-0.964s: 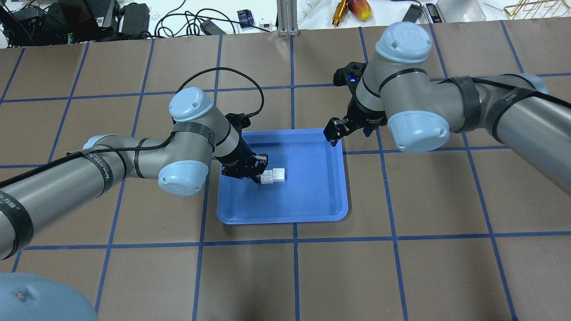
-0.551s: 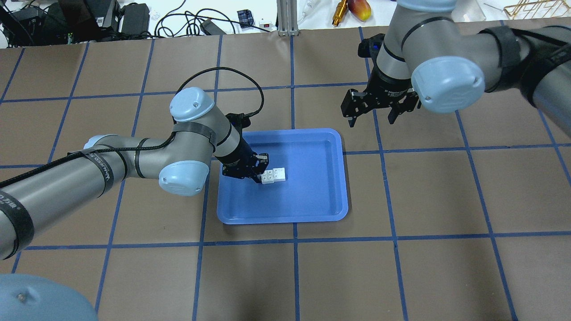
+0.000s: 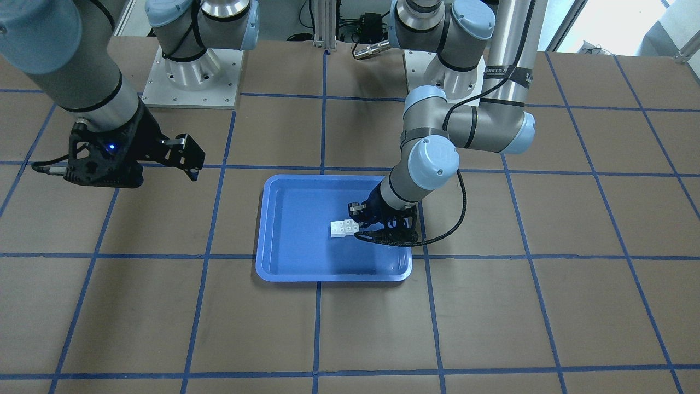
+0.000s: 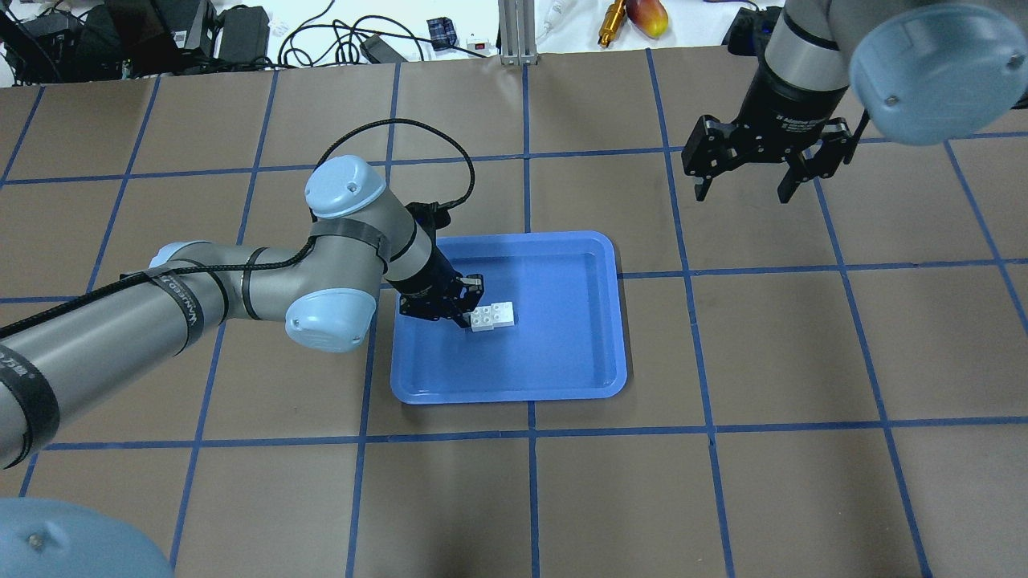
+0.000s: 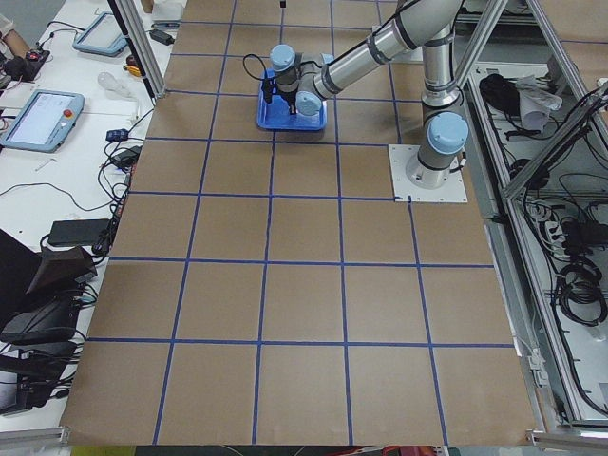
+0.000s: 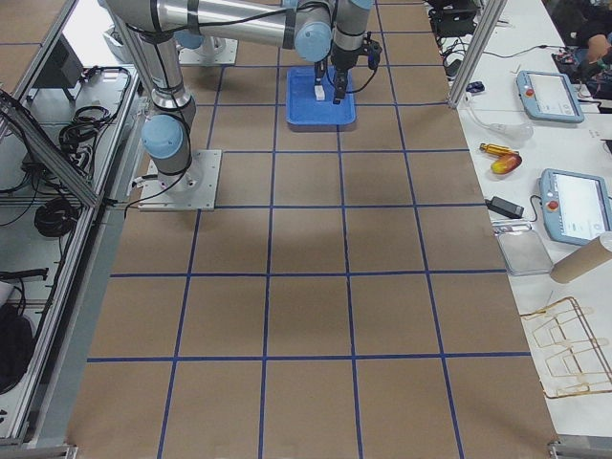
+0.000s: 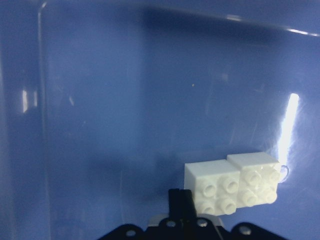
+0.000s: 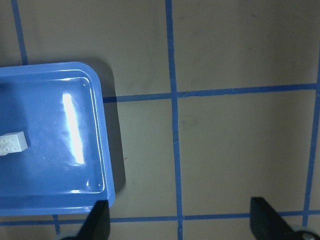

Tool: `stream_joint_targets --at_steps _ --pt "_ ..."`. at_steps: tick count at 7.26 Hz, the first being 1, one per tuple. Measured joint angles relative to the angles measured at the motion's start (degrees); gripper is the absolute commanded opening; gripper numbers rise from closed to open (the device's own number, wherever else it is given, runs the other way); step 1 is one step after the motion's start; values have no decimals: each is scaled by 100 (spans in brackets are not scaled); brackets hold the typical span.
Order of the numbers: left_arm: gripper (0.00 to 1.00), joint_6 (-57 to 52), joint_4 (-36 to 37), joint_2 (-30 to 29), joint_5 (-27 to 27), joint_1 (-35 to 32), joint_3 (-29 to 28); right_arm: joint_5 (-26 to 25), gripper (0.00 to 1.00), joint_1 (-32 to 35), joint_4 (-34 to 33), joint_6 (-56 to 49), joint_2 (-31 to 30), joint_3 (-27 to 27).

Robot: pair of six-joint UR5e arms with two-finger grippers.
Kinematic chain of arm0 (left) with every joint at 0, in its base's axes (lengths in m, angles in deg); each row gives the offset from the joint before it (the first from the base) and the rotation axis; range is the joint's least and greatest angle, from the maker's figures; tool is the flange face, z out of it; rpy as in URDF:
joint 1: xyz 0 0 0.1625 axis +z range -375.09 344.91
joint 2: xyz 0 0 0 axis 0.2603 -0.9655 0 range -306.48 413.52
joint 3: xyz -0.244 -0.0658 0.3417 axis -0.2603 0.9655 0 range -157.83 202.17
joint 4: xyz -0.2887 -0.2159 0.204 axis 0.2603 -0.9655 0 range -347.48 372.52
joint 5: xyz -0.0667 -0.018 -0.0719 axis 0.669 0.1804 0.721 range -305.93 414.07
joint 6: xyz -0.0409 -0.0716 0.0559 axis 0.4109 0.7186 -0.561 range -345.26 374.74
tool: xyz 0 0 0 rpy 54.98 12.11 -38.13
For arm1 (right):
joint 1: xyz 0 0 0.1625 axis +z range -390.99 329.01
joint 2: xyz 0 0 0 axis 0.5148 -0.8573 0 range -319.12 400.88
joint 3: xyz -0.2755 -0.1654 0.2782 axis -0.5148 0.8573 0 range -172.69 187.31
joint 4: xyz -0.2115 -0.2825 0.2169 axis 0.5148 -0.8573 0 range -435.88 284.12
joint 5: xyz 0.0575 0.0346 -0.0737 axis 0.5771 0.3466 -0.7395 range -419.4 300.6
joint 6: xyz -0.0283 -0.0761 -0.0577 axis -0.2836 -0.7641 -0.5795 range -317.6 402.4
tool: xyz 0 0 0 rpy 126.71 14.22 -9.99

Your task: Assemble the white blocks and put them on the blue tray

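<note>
The blue tray (image 4: 562, 353) lies at the table's middle. The joined white blocks (image 4: 492, 316) rest on its floor, left of centre, studs up. My left gripper (image 4: 472, 303) is low over the tray and shut beside the blocks' left end. In the left wrist view the shut fingers lie beside the blocks (image 7: 230, 187). In the front-facing view the gripper (image 3: 358, 221) meets the blocks (image 3: 344, 228). My right gripper (image 4: 743, 197) is open and empty, raised beyond the tray's far right corner. Its wrist view shows the tray (image 8: 50, 125) and a block's end (image 8: 12, 143).
Brown paper with blue tape lines covers the table. Cables, a gold tool (image 4: 614, 20) and a fruit (image 4: 646, 16) lie past the far edge, by an aluminium post (image 4: 518, 32). Both arm bases (image 3: 191, 71) stand on the robot's side.
My right arm has swung up and away from the tray's far right corner, towards the back right, with its jaws open. My left arm and the white blocks have stayed put.
</note>
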Motion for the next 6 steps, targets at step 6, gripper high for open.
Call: stream_joint_targets --at_steps 6 --pt "100 -1367 -3277 944 -1408 680 -2392 -43 100 -43 391 872 -723 -40"
